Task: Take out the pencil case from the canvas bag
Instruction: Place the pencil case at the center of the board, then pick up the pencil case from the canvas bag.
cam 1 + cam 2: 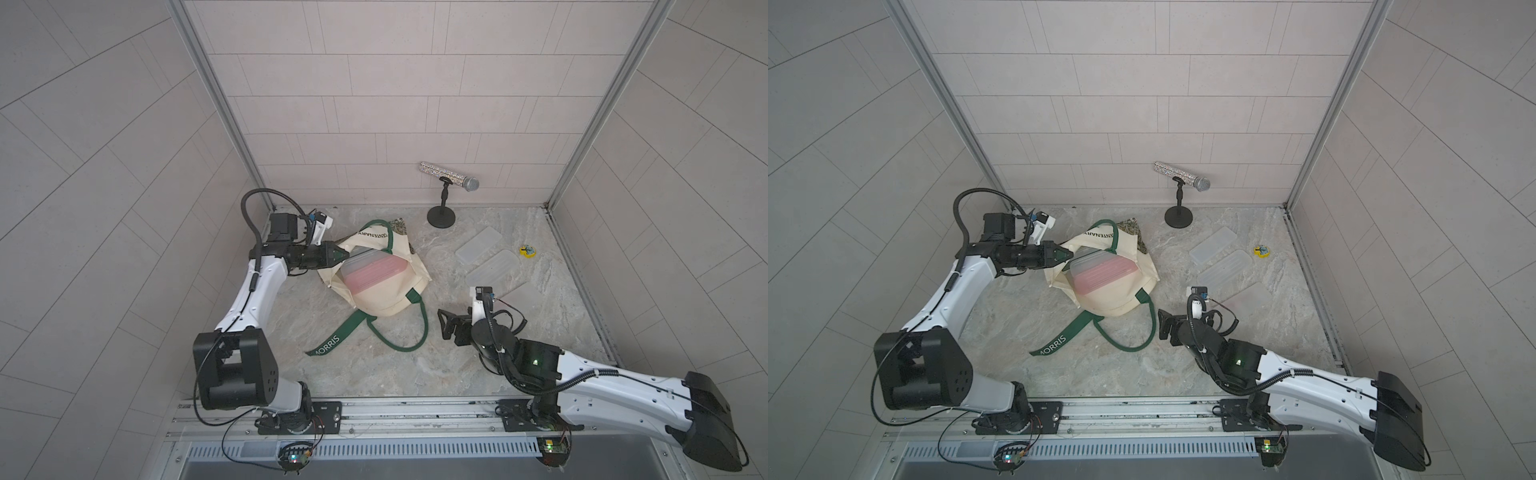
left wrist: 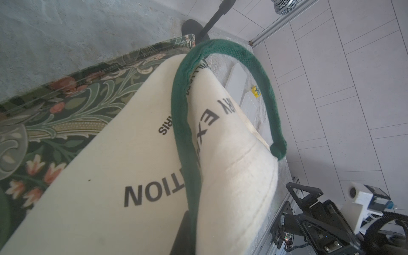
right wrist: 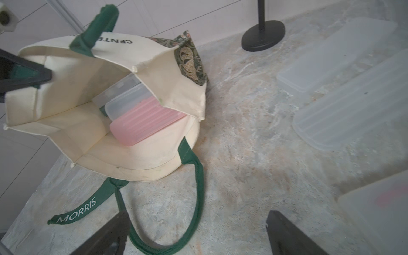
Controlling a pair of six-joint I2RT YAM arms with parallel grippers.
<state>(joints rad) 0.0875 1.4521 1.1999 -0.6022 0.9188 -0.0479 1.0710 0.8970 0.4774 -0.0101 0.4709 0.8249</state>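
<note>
The right gripper (image 1: 444,326) hangs wide open and empty, just beside the bag's (image 1: 386,299) green handle (image 1: 425,328). The bag sits mid-table (image 1: 374,374) with its mouth open; a pink case (image 3: 145,121) and clear cases (image 3: 125,101) lie inside. The left gripper (image 1: 340,258) is clamped on the bag's rim. Beyond, to the right, lie three loose cases (image 1: 496,268), a yellow toy (image 1: 528,251) and a mic (image 1: 449,174) on a stand.

Canvas bag (image 1: 386,291) mouth: gapes toward near right, rim pinched by left gripper (image 1: 340,258). Worktop (image 1: 374,382) from mouth to right gripper (image 1: 442,324): bare except green handle loop (image 3: 199,198). Clear cases (image 1: 492,270) occupy the right.
</note>
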